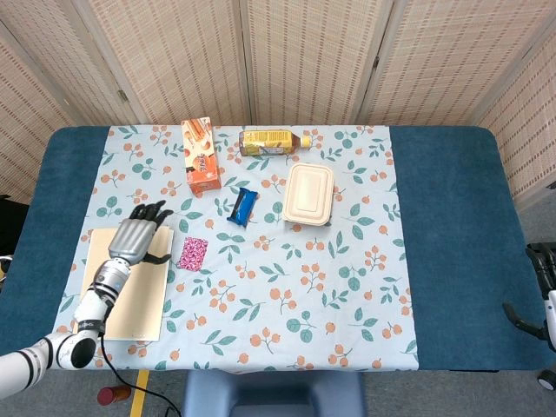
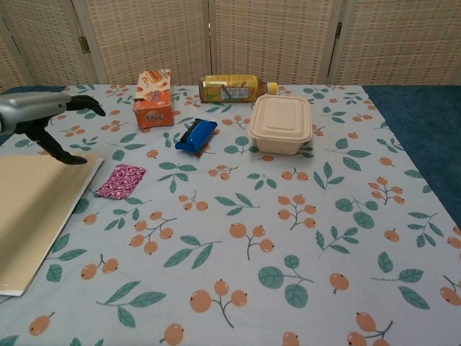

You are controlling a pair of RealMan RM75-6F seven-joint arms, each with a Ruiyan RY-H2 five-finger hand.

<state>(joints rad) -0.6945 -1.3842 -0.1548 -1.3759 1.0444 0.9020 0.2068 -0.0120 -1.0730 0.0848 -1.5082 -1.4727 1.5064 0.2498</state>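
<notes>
my left hand [image 1: 136,239] hangs above the far end of the flat beige board [image 1: 129,291] that lies at the left side of the tabletop [image 1: 443,234]. its fingers are spread apart and they hold nothing. in the chest view the same hand [image 2: 43,119] shows at the left edge, with the dark fingertips [image 2: 94,110] pointing to the right.

the small pink patterned sachet [image 1: 193,253] lies flat on the flower-printed cloth [image 1: 295,304], just beside the right edge of the board and near my left hand, but not touching it. in the chest view the sachet [image 2: 121,180] is a little to the right of and nearer than the hand.

farther back stands an orange carton box [image 1: 201,155], and next to it a yellow bottle [image 1: 271,142] lies on its side. a blue wrapped snack bar [image 1: 243,207] lies between the carton and a closed beige lunch container [image 1: 309,194].

my right hand [image 1: 543,269] shows only at the right edge of the head view, well apart from all things; i cannot tell if its fingers are apart or together.
</notes>
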